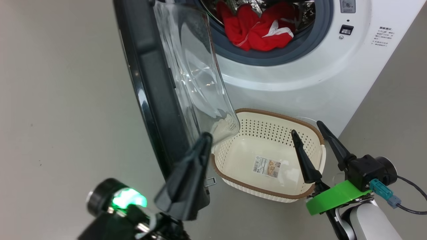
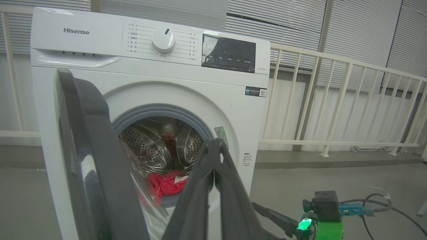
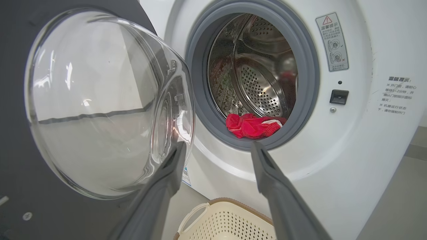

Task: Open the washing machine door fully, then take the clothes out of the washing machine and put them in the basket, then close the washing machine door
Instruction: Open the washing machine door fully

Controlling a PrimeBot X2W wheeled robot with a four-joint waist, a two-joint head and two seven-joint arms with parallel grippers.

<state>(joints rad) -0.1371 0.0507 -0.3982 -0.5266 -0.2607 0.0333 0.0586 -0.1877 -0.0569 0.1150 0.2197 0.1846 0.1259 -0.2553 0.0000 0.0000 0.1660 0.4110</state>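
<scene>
Head view gives us the washing machine (image 1: pixel 300 83), door (image 1: pixel 146 83) swung wide, the basket (image 1: pixel 267 115) on the floor (image 1: pixel 66 116), the clothes (image 1: pixel 257 30) low in the drum (image 3: pixel 260 83). We judge our right hand (image 1: pixel 306 127), fingers apart, should reach low and deep; left hand (image 1: pixel 206 136), fingers together, is beside the door.

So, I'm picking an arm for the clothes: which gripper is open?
The right gripper, fingers spread wide by the basket; the left gripper is shut, beside the door.
</scene>
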